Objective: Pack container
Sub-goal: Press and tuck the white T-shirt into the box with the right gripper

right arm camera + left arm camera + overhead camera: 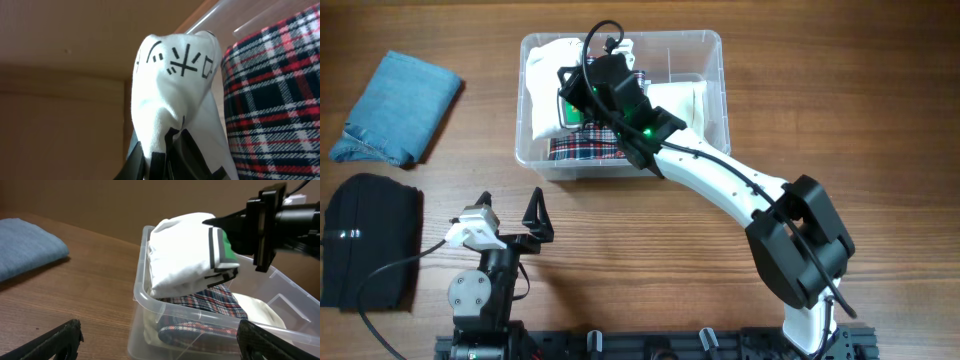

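The clear plastic container point(710, 50) stands at the back middle of the table. It also shows in the left wrist view point(145, 300). In it lie a plaid cloth point(582, 150), a cream cloth point(680, 100) and a white folded cloth with black and green trim point(548, 85). My right gripper point(582, 92) is shut on the white cloth point(182, 250) over the container's left half; the cloth fills the right wrist view point(175, 85) beside the plaid cloth point(275, 100). My left gripper point(510, 215) is open and empty near the front, short of the container.
A folded blue denim cloth point(398, 108) lies at the back left. A black folded cloth point(368, 240) lies at the front left. Bare wooden table point(620, 250) lies in front of the container.
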Action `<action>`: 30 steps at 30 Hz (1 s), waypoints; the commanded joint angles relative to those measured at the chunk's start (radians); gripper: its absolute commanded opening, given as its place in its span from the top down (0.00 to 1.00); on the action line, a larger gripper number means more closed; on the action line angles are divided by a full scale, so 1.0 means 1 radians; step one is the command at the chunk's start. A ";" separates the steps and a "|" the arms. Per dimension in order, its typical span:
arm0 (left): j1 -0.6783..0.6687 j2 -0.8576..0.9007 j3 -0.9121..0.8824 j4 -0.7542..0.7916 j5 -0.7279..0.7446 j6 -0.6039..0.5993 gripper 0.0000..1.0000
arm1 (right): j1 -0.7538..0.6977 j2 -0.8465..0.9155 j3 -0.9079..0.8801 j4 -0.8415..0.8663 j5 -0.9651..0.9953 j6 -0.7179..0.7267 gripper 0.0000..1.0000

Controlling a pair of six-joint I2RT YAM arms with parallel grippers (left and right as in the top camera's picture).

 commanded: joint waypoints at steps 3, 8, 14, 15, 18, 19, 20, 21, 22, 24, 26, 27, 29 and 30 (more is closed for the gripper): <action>-0.005 -0.005 -0.006 -0.002 -0.006 -0.001 0.00 | 0.003 0.002 0.028 0.013 0.011 0.055 0.96; -0.005 -0.005 -0.006 -0.002 -0.006 -0.001 0.00 | 0.003 0.005 0.028 -0.058 0.043 0.044 0.63; -0.005 -0.005 -0.006 -0.002 -0.006 -0.001 0.00 | -0.010 0.005 0.028 -0.092 0.053 -0.076 0.27; -0.005 -0.005 -0.006 -0.002 -0.006 -0.001 0.00 | -0.021 0.005 0.028 -0.100 0.056 -0.134 0.24; -0.005 -0.005 -0.006 -0.002 -0.006 -0.001 0.00 | -0.052 -0.005 0.028 -0.164 0.087 -0.254 0.19; -0.005 -0.005 -0.006 -0.002 -0.006 -0.001 0.00 | -0.069 -0.011 0.028 -0.198 0.117 -0.309 0.19; -0.005 -0.005 -0.006 -0.002 -0.006 -0.001 0.00 | -0.090 -0.023 0.028 -0.228 0.141 -0.355 0.19; -0.005 -0.005 -0.006 -0.002 -0.006 -0.001 0.00 | -0.109 -0.037 0.028 -0.250 0.162 -0.409 0.19; -0.005 -0.005 -0.006 -0.002 -0.006 -0.001 0.00 | -0.126 -0.050 0.028 -0.263 0.170 -0.463 0.18; -0.005 -0.005 -0.006 -0.002 -0.006 -0.002 0.00 | -0.166 -0.085 0.028 -0.280 0.191 -0.657 0.09; -0.005 -0.005 -0.006 -0.002 -0.006 -0.001 0.00 | -0.174 -0.099 0.028 -0.286 0.184 -0.782 0.07; -0.005 -0.005 -0.006 -0.002 -0.006 -0.001 0.00 | -0.174 -0.103 0.028 -0.285 0.160 -0.838 0.07; -0.005 -0.005 -0.006 -0.002 -0.006 -0.002 0.00 | -0.156 -0.105 0.028 -0.289 0.095 -0.911 0.07; -0.005 -0.005 -0.006 -0.002 -0.006 -0.001 0.00 | -0.148 -0.104 0.028 -0.291 0.082 -0.921 0.08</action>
